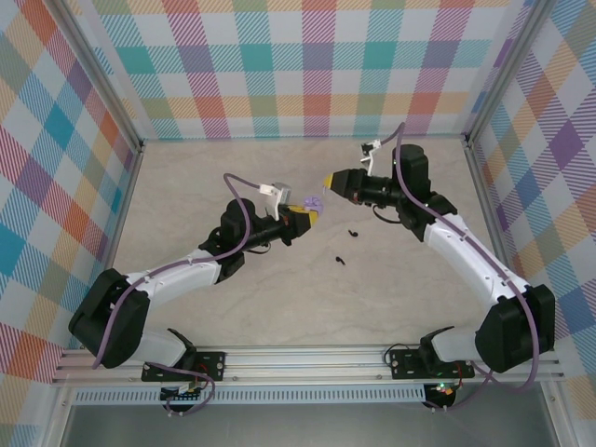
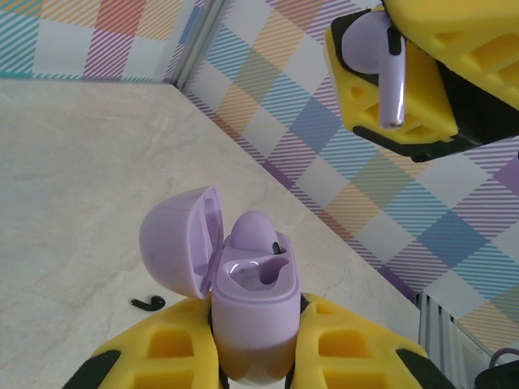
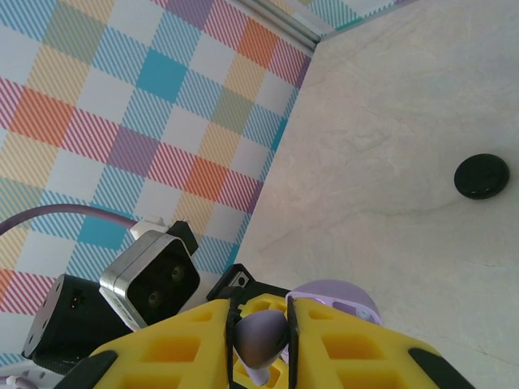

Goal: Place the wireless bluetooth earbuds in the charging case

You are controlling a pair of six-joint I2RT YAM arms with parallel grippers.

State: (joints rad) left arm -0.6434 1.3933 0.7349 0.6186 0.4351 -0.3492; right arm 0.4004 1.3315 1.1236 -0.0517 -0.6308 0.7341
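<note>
My left gripper (image 1: 304,217) (image 2: 255,328) is shut on the open lilac charging case (image 2: 255,304) (image 1: 315,202), lid (image 2: 178,243) swung left. One lilac earbud (image 2: 256,232) sits in the case's far socket; the near socket is empty. My right gripper (image 1: 330,180) (image 3: 261,328) is shut on a second lilac earbud (image 3: 261,340) (image 2: 381,61), stem pointing down, hovering just above and to the right of the case without touching it. Two black earbuds (image 1: 353,233) (image 1: 339,261) lie on the table to the right of the left gripper; one black earbud (image 2: 148,303) shows in the left wrist view.
A round black case (image 3: 482,176) lies shut on the marble table (image 1: 279,289) beyond the right gripper. Checkered walls (image 1: 279,65) and metal frame rails close the table on three sides. The left wrist camera (image 3: 152,275) sits close under the right gripper.
</note>
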